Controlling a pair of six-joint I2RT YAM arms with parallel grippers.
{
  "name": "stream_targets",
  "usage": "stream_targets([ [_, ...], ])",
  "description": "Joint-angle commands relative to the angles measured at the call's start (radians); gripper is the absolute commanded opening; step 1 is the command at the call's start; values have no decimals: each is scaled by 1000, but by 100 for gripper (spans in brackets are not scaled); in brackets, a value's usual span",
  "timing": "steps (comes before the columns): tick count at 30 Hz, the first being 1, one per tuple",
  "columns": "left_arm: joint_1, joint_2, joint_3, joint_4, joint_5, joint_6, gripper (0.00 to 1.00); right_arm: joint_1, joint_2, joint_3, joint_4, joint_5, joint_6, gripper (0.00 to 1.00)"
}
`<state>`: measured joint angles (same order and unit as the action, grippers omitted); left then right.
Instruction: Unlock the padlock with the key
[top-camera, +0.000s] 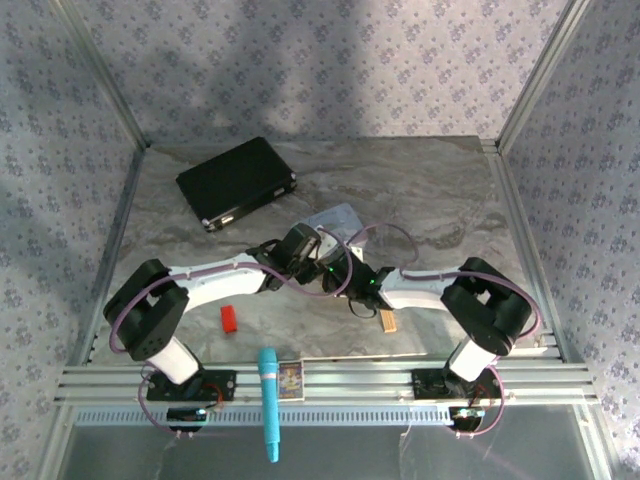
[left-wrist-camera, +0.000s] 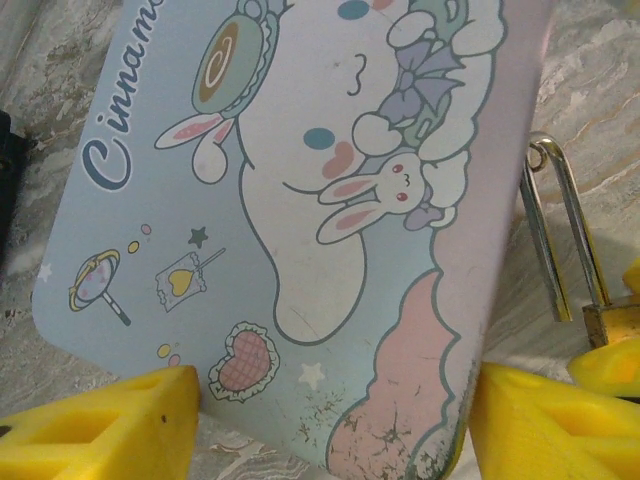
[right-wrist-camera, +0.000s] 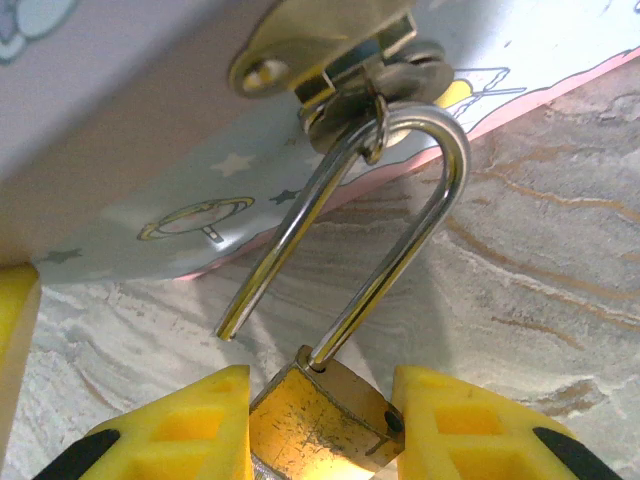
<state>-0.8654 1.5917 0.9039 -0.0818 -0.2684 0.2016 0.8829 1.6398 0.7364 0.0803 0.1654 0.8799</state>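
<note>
The brass padlock (right-wrist-camera: 320, 425) is clamped by its body between the yellow fingers of my right gripper (right-wrist-camera: 320, 400), which is shut on it. Its steel shackle (right-wrist-camera: 400, 200) stands open, one end free, and hooks through the hasp (right-wrist-camera: 320, 40) of the pastel tin box (right-wrist-camera: 150, 210). My left gripper (left-wrist-camera: 335, 385) is open, its fingers straddling a corner of the tin box (left-wrist-camera: 300, 200), the right finger against the tin's edge. Beside the tin, the padlock (left-wrist-camera: 612, 322) and its shackle (left-wrist-camera: 560, 230) show at the right edge. The key is hidden. Both grippers meet at the tin box (top-camera: 335, 217) in the table's middle.
A black case (top-camera: 237, 183) lies at the back left. A red block (top-camera: 229, 318) sits front left and an orange-tan block (top-camera: 388, 321) front right. A teal tool (top-camera: 269, 400) and a small card (top-camera: 290, 380) rest on the front rail.
</note>
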Motion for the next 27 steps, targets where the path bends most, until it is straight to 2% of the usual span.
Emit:
stream_targets([
  [1, -4, 24, -23, -19, 5, -4, 68, -44, 47, 29, 43, 149, 19, 29],
  [3, -6, 23, -29, -15, 1, 4, 63, -55, 46, 23, 80, 145, 29, 29],
  [9, -5, 16, -47, 4, 6, 20, 62, -73, 25, 25, 157, 105, 33, 28],
  [13, -4, 15, -52, 8, 14, 19, 61, -82, 6, 46, 128, 120, 30, 28],
  [27, -5, -1, -44, -5, 14, 19, 61, -192, 59, 78, 107, 8, 13, 28],
])
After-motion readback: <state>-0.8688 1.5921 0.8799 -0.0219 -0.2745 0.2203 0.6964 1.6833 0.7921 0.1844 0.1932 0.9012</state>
